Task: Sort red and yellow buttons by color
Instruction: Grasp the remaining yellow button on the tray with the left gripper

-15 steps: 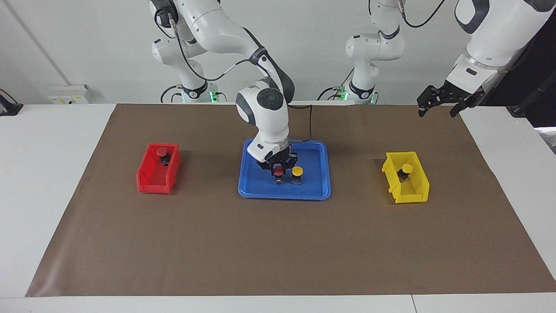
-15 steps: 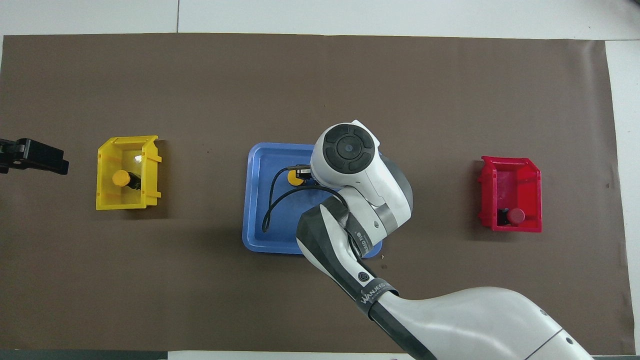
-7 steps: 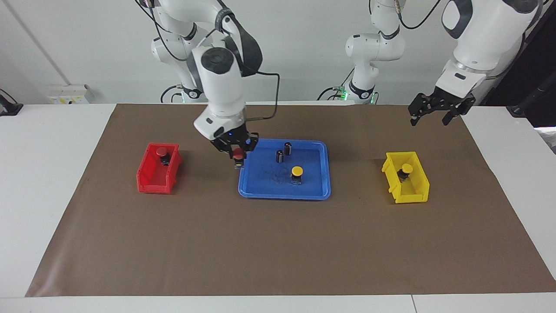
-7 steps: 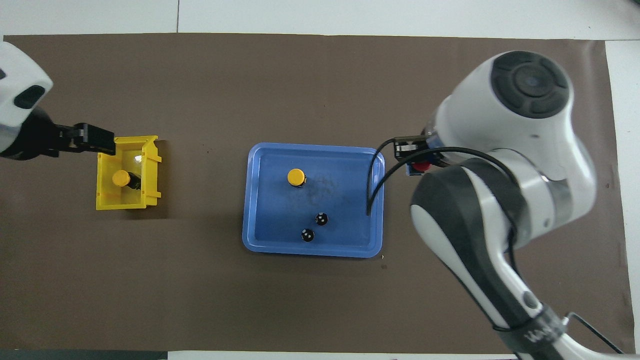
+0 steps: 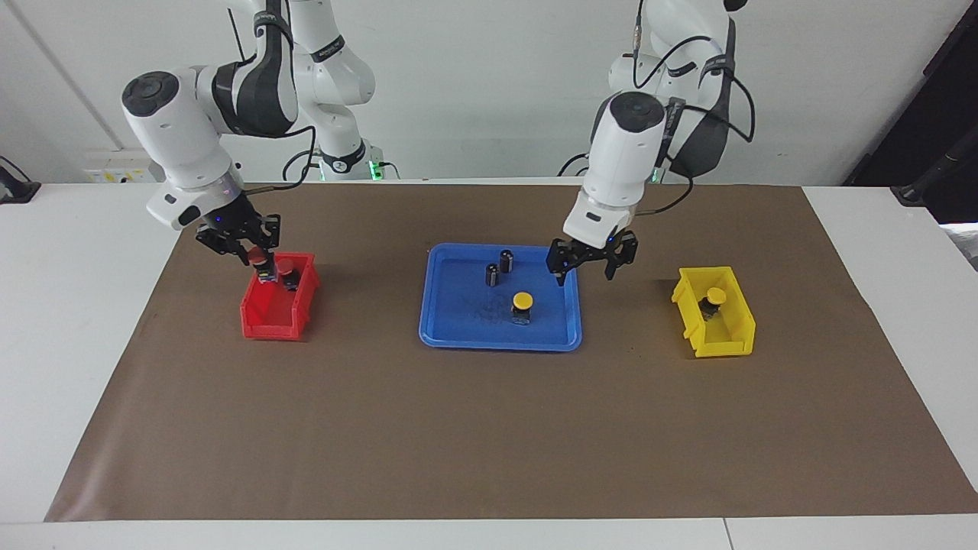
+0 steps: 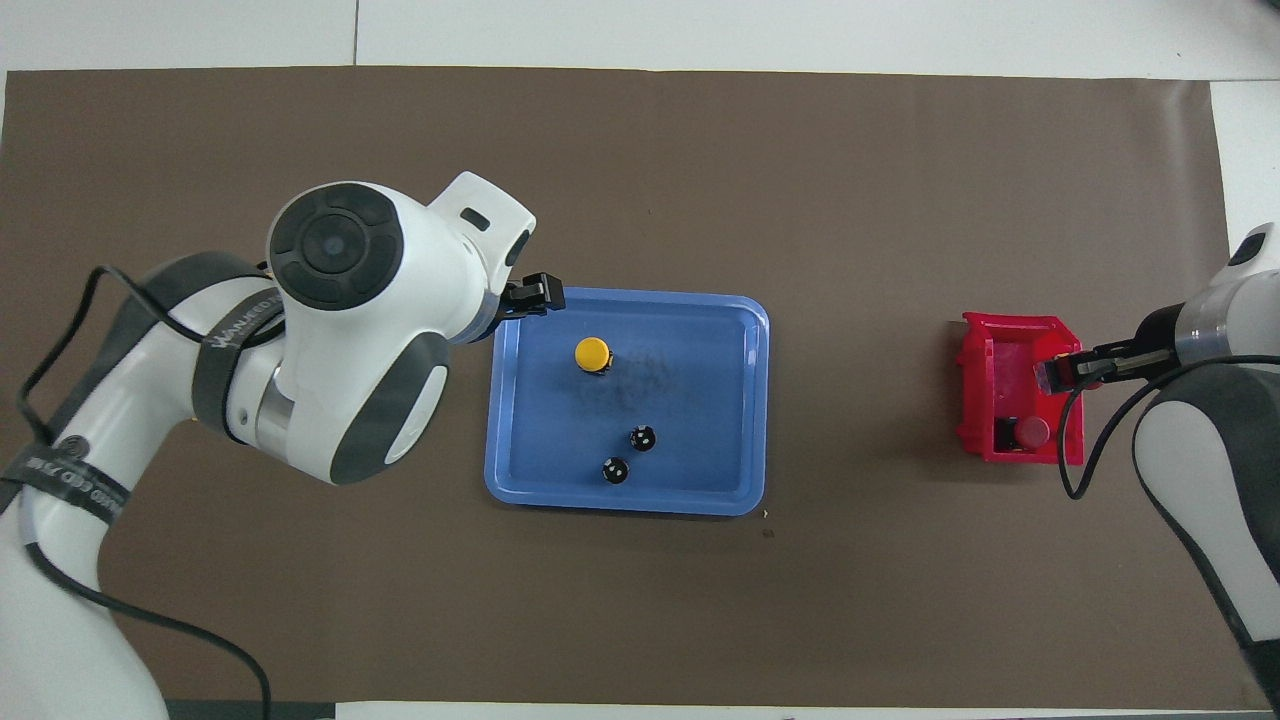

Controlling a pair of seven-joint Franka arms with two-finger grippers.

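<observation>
The right gripper (image 5: 258, 258) grips a red button (image 5: 257, 260) over the red bin (image 5: 267, 317) (a second red button (image 5: 284, 266) inside) toward the right arm's table end. The left gripper (image 5: 588, 262), fingers spread and empty, hangs over the blue tray's (image 5: 458, 332) edge; a yellow button (image 5: 522, 301) stands in it.

One high camera faces the robots, another looks steeply down; both share the blue tray (image 5: 500, 340)

My arms are glossy white shells with dark grey joint bands and round dark grey end caps. One band reads "WANJEED" in white letters. Thin black cables loop along each forearm. My left end effector (image 5: 591, 263) and right end effector (image 5: 243, 249) are black, angular and skeletal.
</observation>
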